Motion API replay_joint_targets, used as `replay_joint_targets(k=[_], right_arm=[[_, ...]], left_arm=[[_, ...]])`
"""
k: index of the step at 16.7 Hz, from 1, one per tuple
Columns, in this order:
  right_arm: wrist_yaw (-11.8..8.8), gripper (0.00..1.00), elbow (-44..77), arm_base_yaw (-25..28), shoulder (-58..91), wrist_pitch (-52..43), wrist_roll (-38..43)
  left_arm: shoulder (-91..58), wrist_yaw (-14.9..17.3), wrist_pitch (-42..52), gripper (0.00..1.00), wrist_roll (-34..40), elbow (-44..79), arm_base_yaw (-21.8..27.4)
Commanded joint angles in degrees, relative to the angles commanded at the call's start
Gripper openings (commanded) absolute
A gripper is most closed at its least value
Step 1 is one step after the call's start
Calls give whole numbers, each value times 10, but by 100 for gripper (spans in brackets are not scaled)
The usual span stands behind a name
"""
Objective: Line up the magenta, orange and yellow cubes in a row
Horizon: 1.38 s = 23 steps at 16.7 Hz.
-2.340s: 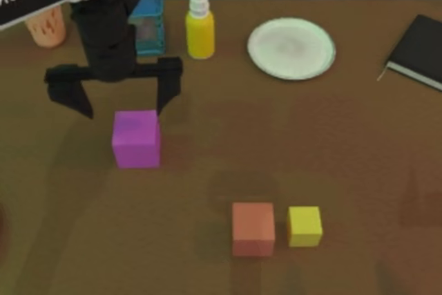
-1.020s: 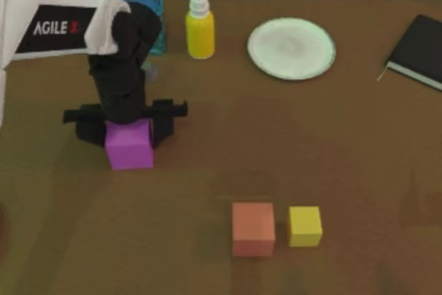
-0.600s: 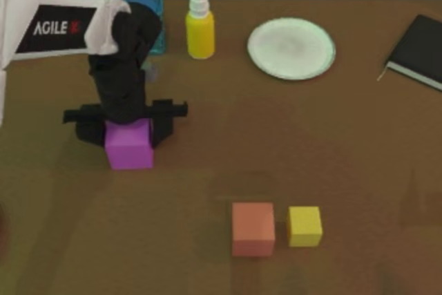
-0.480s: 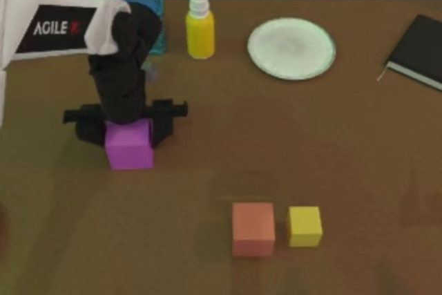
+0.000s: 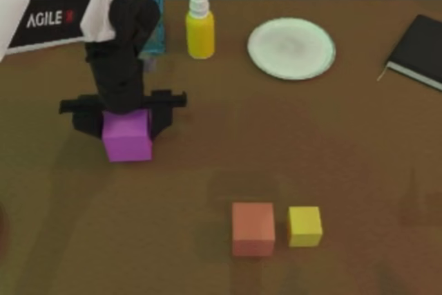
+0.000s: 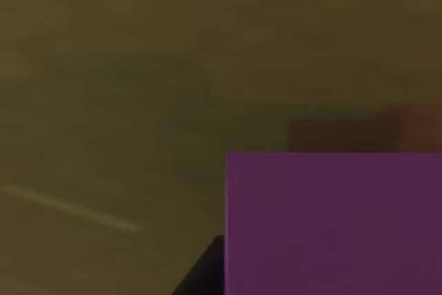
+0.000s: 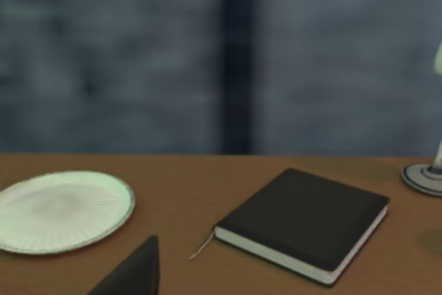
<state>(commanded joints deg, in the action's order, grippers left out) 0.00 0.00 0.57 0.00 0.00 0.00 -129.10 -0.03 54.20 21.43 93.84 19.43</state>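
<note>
In the top view my left gripper is shut on the magenta cube at the table's left, one black finger on each side of it. In the left wrist view the magenta cube fills the near corner, with one dark finger against its side. The orange cube and the smaller yellow cube sit side by side near the front, a small gap between them. My right arm is outside the top view. Its wrist view shows only one dark fingertip, with nothing held.
Along the back stand a yellow squeeze bottle, a blue object partly behind my left arm, a white plate and a black notebook. The right wrist view shows the plate and the notebook.
My left gripper came down open over the magenta cube and shut on it. In the last half second gripper and cube shifted slightly toward the back, as if lifted.
</note>
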Motion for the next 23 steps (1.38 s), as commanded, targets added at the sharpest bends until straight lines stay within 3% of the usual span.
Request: replay_joint_targets(k=[5,11,20,23], right_arm=[[0,100,0,0,0,0,0],[0,100,0,0,0,0,0],[0,100,0,0,0,0,0],[0,100,0,0,0,0,0]], left_arm=[[36,0,88,0,1,50,-8],[45,0,86,0,6,41,3],[221,-2,49,0,142,-179,157],[246,-2,44,0,162,-204,180]])
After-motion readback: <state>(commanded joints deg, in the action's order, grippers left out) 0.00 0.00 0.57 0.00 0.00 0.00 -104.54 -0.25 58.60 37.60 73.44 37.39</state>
